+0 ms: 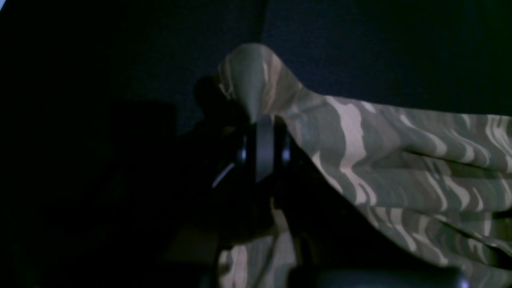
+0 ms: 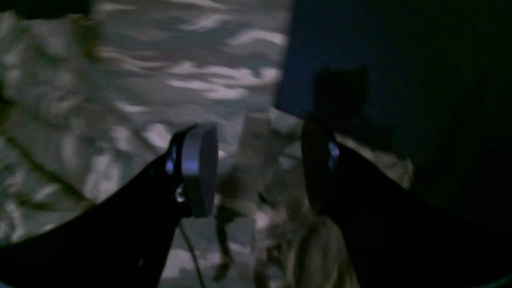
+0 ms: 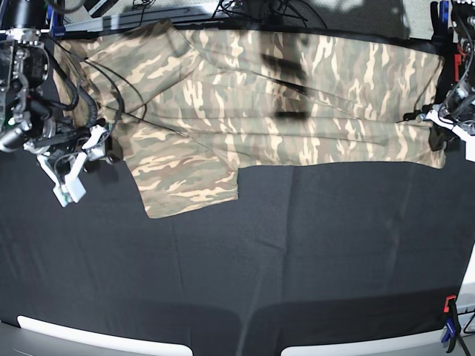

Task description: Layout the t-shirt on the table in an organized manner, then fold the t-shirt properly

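We count one shirt, spread across the upper half of the base view on the black surface. It is a camouflage print of olive, brown, tan and cream streaks, lying mostly flat with long creases running across it; one short sleeve hangs down toward the lower left of the cloth.

We count two arms. The left gripper sits at the right edge of the base view, at the shirt's corner. In the left wrist view its jaws are closed on a pinch of shirt fabric, which peaks above them and drapes away to the right.

The right gripper sits at the left edge of the base view, beside the sleeve. In the right wrist view its jaws stand apart, with blurred camouflage cloth showing between them.

One clamp shows at the lower right corner.
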Controlling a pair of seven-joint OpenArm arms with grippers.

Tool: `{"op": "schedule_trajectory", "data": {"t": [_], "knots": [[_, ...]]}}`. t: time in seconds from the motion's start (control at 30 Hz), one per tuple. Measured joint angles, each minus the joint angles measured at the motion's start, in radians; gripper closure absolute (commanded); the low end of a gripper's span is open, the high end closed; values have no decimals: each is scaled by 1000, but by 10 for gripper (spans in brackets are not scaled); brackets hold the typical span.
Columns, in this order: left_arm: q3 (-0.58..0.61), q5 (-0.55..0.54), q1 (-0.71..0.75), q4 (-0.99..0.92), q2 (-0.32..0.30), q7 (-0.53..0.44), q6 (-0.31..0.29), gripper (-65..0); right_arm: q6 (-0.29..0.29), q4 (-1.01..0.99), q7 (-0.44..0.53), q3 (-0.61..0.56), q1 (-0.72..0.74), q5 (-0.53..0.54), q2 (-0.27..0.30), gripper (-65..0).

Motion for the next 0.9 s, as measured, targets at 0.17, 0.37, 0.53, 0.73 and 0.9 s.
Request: {"op": "schedule_trajectory", "data": {"t": [0.17, 0.37, 0.53, 0.73, 0.9], "knots": [[0, 0, 0, 0, 0, -2, 0, 0, -2, -43, -23, -3, 2, 3, -24, -322], [0, 0, 0, 0, 0, -2, 0, 0, 3, -94, -74, -3, -4, 64, -57, -321], [0, 0, 0, 0, 0, -2, 0, 0, 3, -94, -74, -5, -2, 67, -70, -321], [0, 0, 0, 0, 0, -2, 0, 0, -2, -94, -74, -6, -2, -8, -97, -321], [0, 0, 0, 0, 0, -2, 0, 0, -21, -94, -74, -7, -2, -84, -114, -321]]}}
